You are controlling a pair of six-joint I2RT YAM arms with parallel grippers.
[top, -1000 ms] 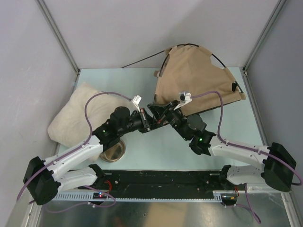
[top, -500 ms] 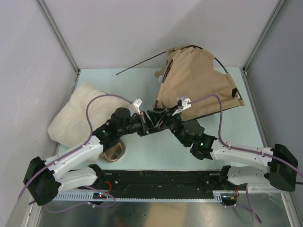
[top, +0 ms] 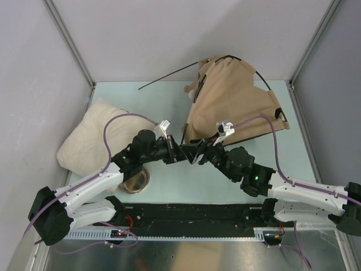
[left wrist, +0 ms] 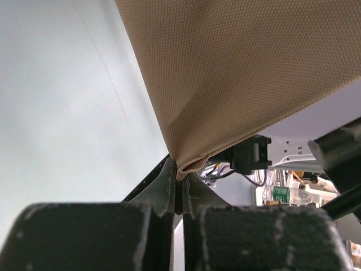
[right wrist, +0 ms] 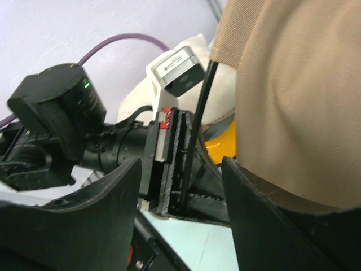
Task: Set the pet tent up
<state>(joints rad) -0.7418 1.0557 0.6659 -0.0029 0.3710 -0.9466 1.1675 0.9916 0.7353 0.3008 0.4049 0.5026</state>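
Note:
The tan pet tent (top: pixel 234 101) lies partly raised at the back right, with thin black poles along its edges. My left gripper (top: pixel 181 151) is shut on the tent's lower corner; in the left wrist view the fabric (left wrist: pixel 237 73) runs down into the closed jaws (left wrist: pixel 181 175). My right gripper (top: pixel 198 155) stands open just right of the left one, holding nothing. In the right wrist view its fingers (right wrist: pixel 180 169) straddle a black pole (right wrist: pixel 200 107) that ends at the left gripper (right wrist: pixel 169 158), with tent fabric (right wrist: pixel 299 101) resting against the right finger.
A cream fluffy pillow (top: pixel 90 138) lies at the left. A bowl in its yellow holder (top: pixel 135 180) sits under the left arm. One loose pole end (top: pixel 169 76) juts left from the tent along the back wall. Walls enclose the table on three sides.
My right gripper has opened and drawn back toward the near edge. The tent has bunched slightly leftward, and its loose pole end has swung slightly down and to the left. The left gripper stays shut on the corner.

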